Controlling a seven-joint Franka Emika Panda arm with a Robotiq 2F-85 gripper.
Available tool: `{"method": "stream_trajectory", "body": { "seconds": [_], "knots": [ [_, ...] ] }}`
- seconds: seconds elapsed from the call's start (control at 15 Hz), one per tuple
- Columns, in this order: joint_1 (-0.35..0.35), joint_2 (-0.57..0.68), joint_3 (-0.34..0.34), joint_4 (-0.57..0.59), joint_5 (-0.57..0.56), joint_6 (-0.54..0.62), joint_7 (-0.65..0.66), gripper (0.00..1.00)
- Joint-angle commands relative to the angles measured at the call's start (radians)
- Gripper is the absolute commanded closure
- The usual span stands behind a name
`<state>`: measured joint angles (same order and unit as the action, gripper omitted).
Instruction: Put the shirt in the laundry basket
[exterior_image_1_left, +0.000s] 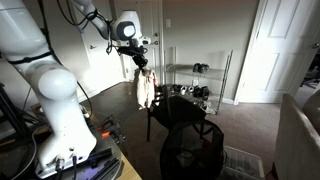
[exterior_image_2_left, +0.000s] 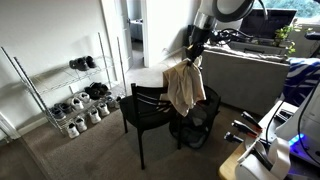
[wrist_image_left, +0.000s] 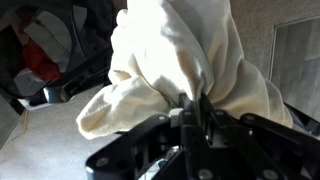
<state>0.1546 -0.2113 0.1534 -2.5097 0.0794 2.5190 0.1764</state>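
Shirt (exterior_image_1_left: 146, 90), a limp cream cloth garment with tan-brown patches: hanging in the air, bunched top clamped tight between the jaws of the black Robotiq gripper (exterior_image_1_left: 138, 58), the rest drooping straight below. In an exterior view, seen just left of the black wooden chair (exterior_image_1_left: 178, 112) and up-left of the tall round black mesh laundry basket (exterior_image_1_left: 192, 155), with a wire shoe rack (exterior_image_1_left: 205, 85) further right. In the wrist view: dark fingers (wrist_image_left: 203, 112) biting a cloth fold.
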Motion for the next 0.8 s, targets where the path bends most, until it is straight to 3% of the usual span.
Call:
{"method": "stream_trajectory", "body": {
  "seconds": [0.0,0.27,0.73],
  "knots": [
    [-0.015,-0.182,0.014,-0.081,0.0,0.078,0.077,0.97],
    [-0.072,-0.271,0.063,-0.105,-0.024,0.17,0.23,0.97],
    [-0.311,-0.354,0.2,-0.116,-0.125,0.206,0.545,0.97]
  ]
}}
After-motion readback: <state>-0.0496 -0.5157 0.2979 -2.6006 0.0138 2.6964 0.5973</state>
